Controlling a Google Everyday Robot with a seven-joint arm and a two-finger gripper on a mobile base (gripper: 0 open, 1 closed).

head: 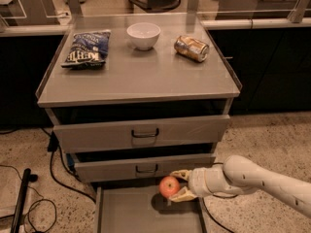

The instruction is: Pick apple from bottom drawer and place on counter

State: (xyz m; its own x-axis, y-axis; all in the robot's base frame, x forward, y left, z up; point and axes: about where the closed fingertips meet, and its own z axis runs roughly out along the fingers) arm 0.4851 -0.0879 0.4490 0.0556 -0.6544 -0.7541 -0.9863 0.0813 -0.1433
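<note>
**Apple gripped in the claw over the open bottom drawer**

The apple (168,186) is clamped between the two tan fingers of the claw (173,186), one finger seen above it and one below. It is held over the right rear part of the bottom drawer (131,213), just in front of the lower edge of the middle drawer (112,169). A dark shadow is cast on the grey drawer floor just beneath the fruit. The white arm (252,178) is brought in from the right, across the drawer's right rim.

The bottom drawer is pulled out furthest; its left rim and most of its floor are left bare. The middle drawer and the top drawer (97,135) are seen slightly pulled out, each front stepped forward of the one above.

On the counter (146,76), three things are lined up along the back: a chip bag (87,47) at the left, a white bowl (144,35) in the middle, and a can (192,48) lying on its side at the right. The front half of the counter, up to its front edge and between the raised side rims, is left free. Dark cables (51,166) are trailed on the speckled floor to the left of the cabinet.
</note>
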